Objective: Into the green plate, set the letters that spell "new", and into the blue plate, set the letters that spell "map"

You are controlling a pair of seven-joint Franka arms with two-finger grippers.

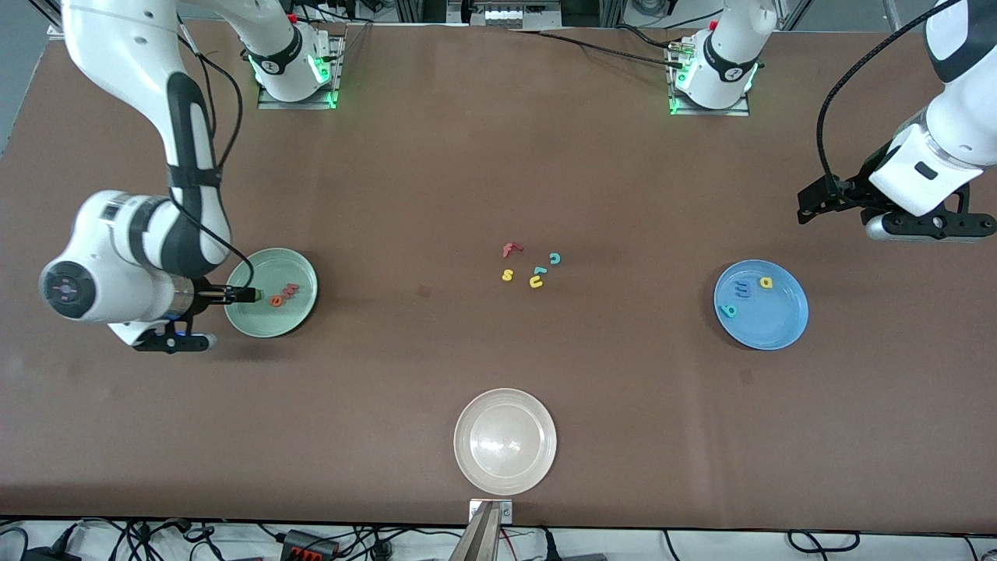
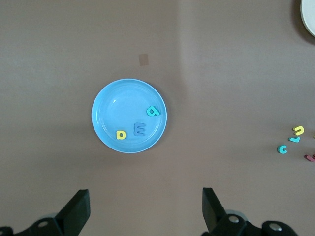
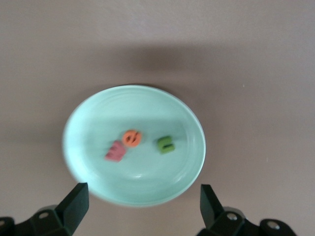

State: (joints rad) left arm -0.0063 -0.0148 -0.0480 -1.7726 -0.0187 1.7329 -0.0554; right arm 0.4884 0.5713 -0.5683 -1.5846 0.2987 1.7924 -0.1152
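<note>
The green plate (image 1: 304, 274) lies toward the right arm's end of the table. In it lie the green n (image 3: 166, 144), the orange e (image 3: 132, 138) and the pinkish-red w (image 3: 114, 151). My right gripper (image 3: 142, 196) hangs open over the plate's (image 3: 193, 129) edge, holding nothing. The blue plate (image 1: 787, 327) lies toward the left arm's end and holds the yellow p (image 1: 766, 283), the blue m (image 1: 744, 289) and the teal a (image 1: 729, 310). Up in the air near that plate (image 2: 101, 110), my left gripper (image 2: 146, 199) waits open and empty.
Loose letters lie at the table's middle: a red f (image 1: 511, 249), a teal c (image 1: 554, 258), a yellow s (image 1: 507, 274), a yellow u (image 1: 536, 282) and a small teal piece (image 1: 539, 271). A whitish-beige plate (image 1: 467, 421) sits nearest the front camera.
</note>
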